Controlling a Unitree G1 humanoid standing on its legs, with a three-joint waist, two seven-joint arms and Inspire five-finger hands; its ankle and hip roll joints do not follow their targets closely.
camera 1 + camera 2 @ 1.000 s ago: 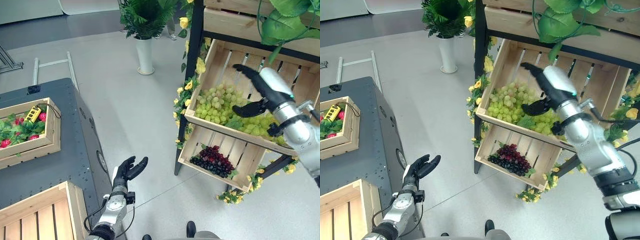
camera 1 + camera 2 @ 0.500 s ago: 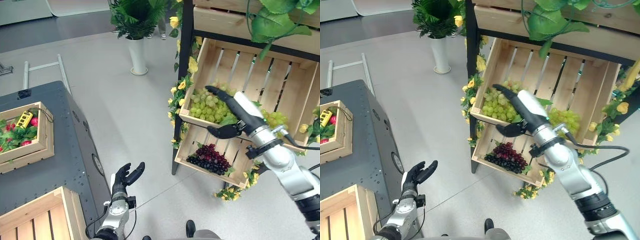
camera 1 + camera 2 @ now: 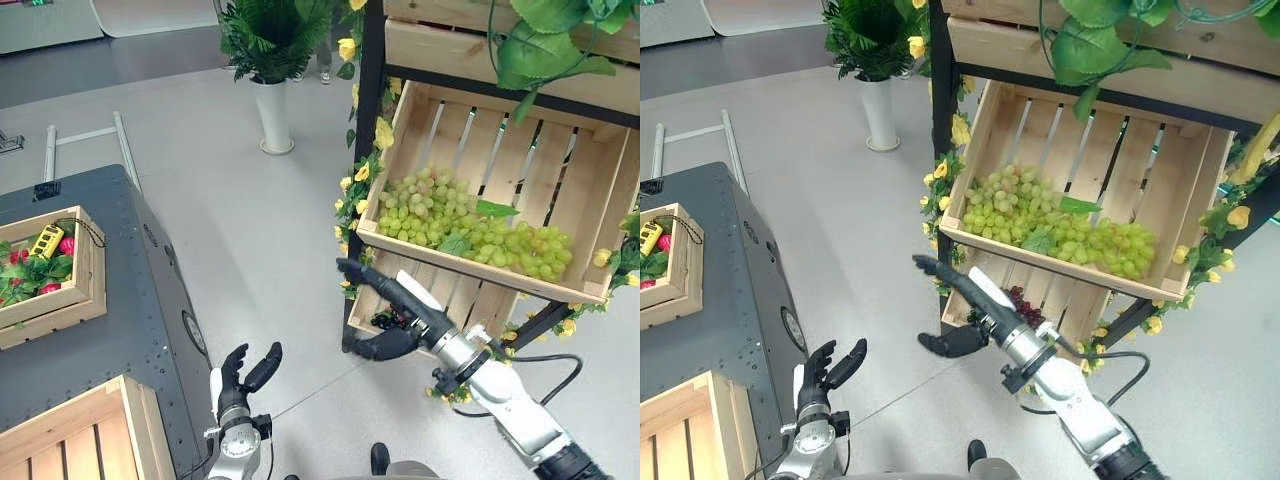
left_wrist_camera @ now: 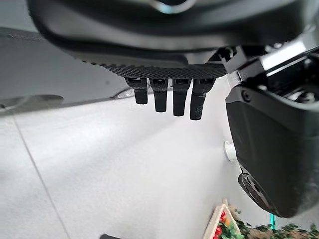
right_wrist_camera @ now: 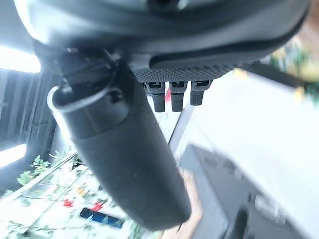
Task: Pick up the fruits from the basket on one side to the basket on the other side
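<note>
Right hand [image 3: 395,318] spread, empty, low beside the dark grapes [image 3: 1025,309] in the lower crate [image 3: 958,308]. Grapes soft, bruise easily; I'd cradle the bunch or take the stem. Left hand [image 3: 243,372] relaxed.

bright even indoor light; right wrist view blurred
</note>
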